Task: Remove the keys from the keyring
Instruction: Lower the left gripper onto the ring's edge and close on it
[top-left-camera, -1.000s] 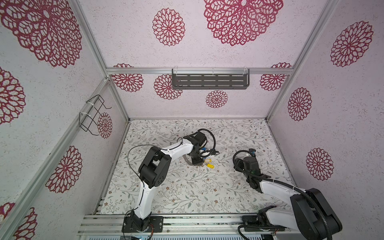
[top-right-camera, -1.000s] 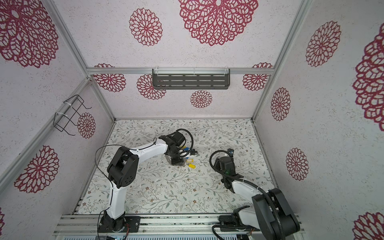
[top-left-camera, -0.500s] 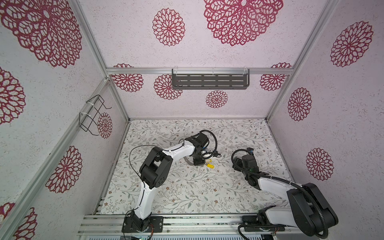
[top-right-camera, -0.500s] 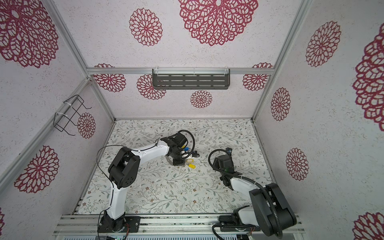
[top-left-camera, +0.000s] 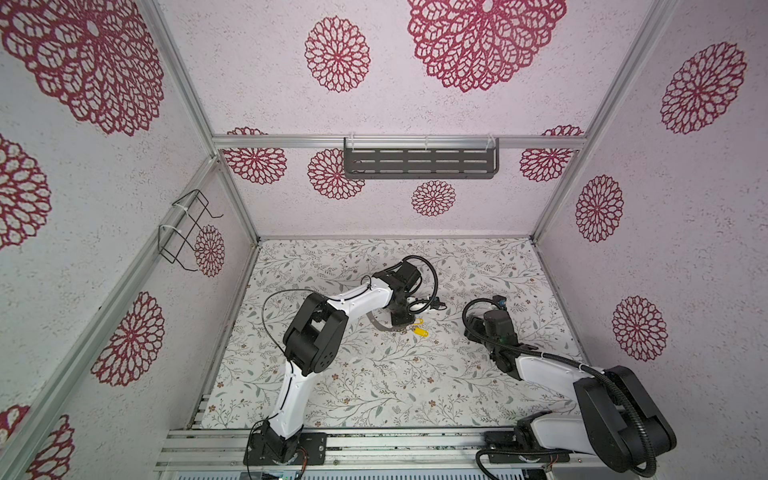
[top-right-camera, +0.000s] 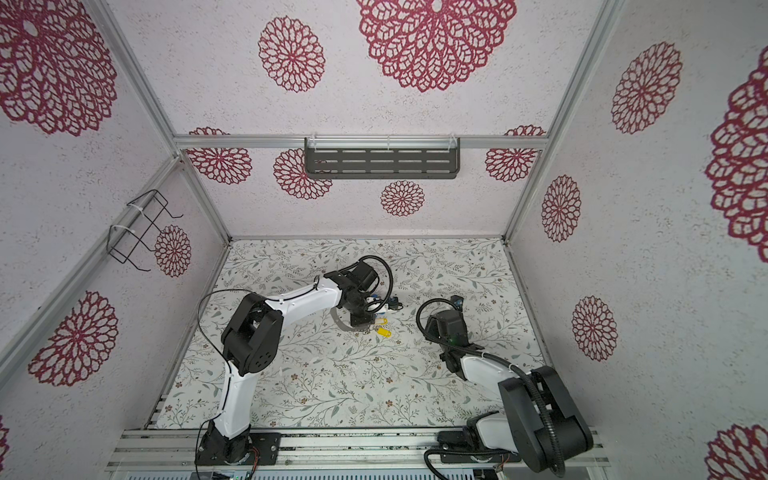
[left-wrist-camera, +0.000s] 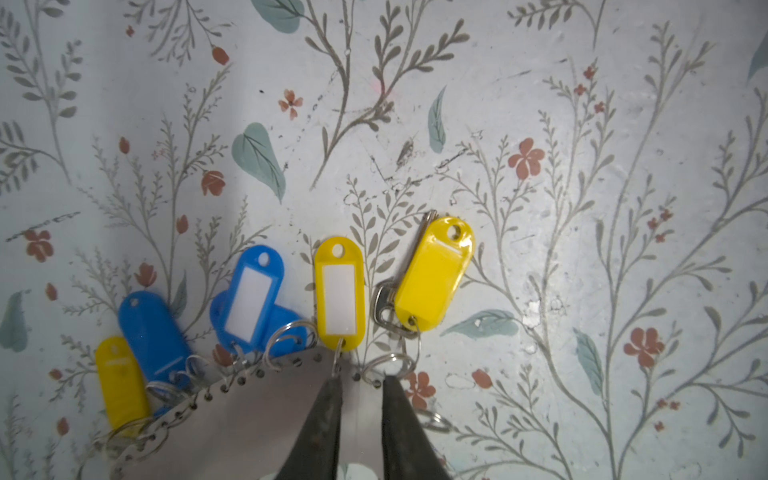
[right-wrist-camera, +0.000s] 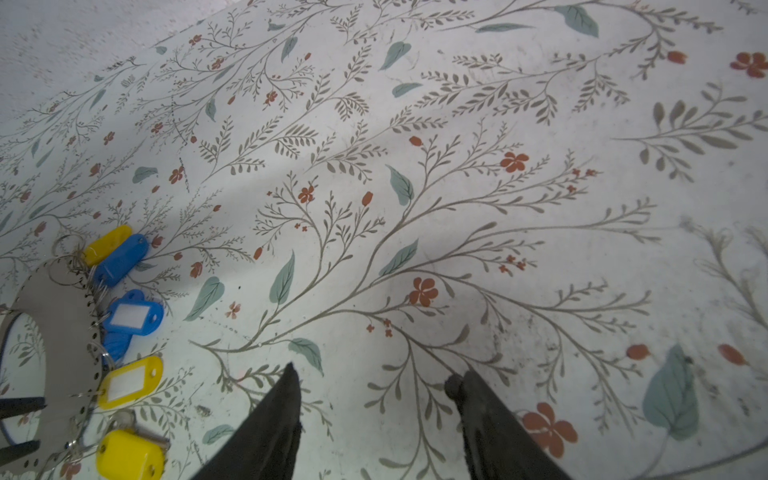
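My left fingers (left-wrist-camera: 324, 419) stand narrowly apart over the keyring (left-wrist-camera: 257, 411) at mid-table, gripping or not I cannot tell, so my open, empty right fingers (right-wrist-camera: 274, 419) should pull the near-right yellow key (left-wrist-camera: 432, 274) gently outward.

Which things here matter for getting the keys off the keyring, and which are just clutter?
For the job: grey keyring plate, yellow key tags, blue key tags, left gripper, right gripper.
Just there: grey slotted shelf on back wall, black wire rack on side wall.

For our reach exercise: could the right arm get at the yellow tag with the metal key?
Probably yes: the right gripper is open, and only bare table lies between it and the yellow tag.
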